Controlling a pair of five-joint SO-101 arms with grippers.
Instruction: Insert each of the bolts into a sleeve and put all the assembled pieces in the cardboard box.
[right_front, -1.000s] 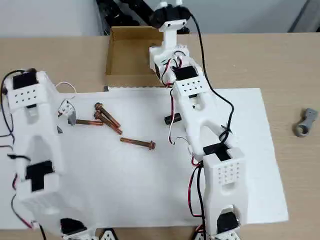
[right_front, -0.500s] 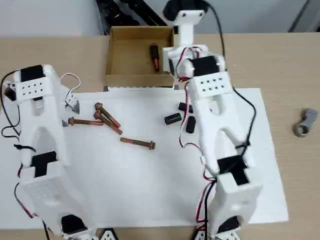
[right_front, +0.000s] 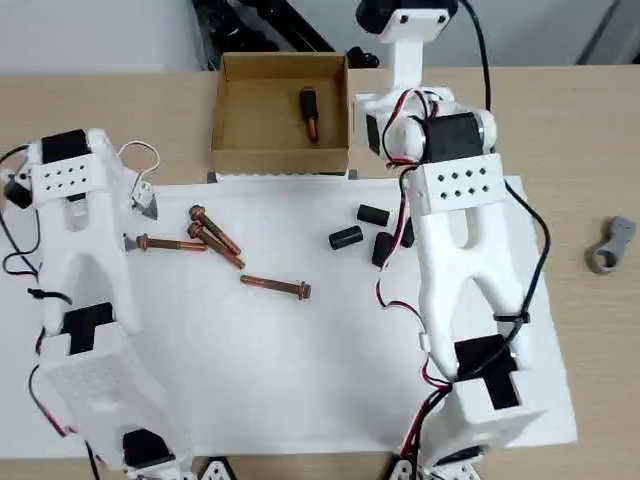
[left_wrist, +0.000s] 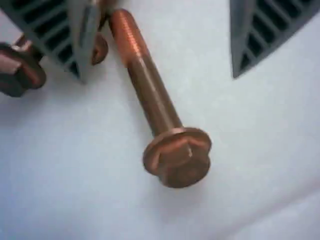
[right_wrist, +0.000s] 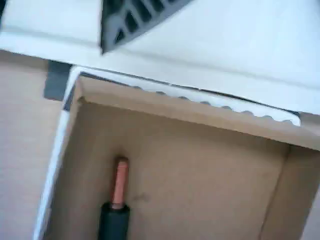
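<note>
The left tool (left_wrist: 159, 70) has its jaws apart, straddling a copper bolt (left_wrist: 152, 100) that lies flat on the white sheet (right_front: 300, 380). From above, the bolt's long axis runs nine to three o'clock, head at nine. The left arm (right_front: 75, 250) is plainly nearer.

High view: my right arm (right_front: 462, 240) overlaps two sleeves near the far right corner of the white sheet (right_front: 300, 380). The first sleeve (right_front: 382, 249) loses one end behind the arm. The second sleeve (right_front: 407, 233) shows as a dark sliver.

The grey part (right_front: 611, 245) near the right edge of the table (right_front: 580, 150) is too small to identify.

Left wrist view: both fingers (left_wrist: 75, 35) of my left gripper (left_wrist: 159, 75), spread wide, are cut off by the picture's edge. A copper piece (left_wrist: 101, 48) is half covered by one finger; head or tip cannot be told. A bolt head (left_wrist: 17, 70) is cut by the edge.

Right wrist view: the assembled piece (right_wrist: 114, 210) in the cardboard box (right_wrist: 200, 165) is cut off partway along its black sleeve.
</note>
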